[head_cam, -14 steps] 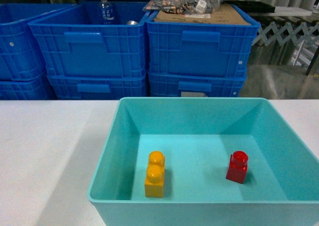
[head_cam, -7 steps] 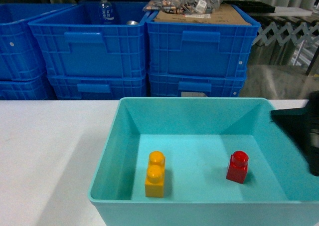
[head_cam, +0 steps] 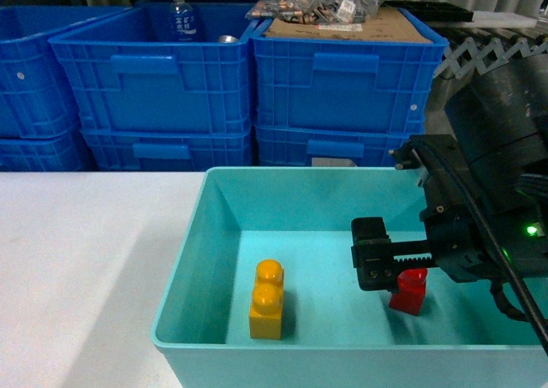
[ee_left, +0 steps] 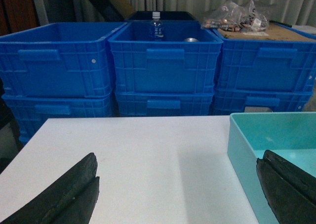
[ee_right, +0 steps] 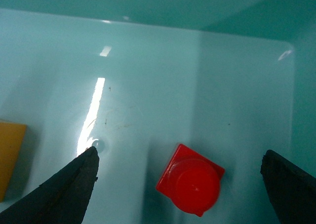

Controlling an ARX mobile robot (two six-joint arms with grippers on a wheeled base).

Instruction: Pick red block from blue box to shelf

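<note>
My right hand (ee_right: 180, 184) hangs spread wide over the red block (ee_right: 190, 186) in the blue box (head_cam: 205, 234); next I must lower and pinch it.

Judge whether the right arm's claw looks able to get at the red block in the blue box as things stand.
Probably yes. The right claw hangs open over the red block, nothing lies between them, and the yellow brick stands well aside.

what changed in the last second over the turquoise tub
The right gripper came in from the right and now hangs open inside the light turquoise plastic tub, above the small glossy red brick, holding nothing. The red brick and the yellow-orange two-stud brick have not moved.
</note>
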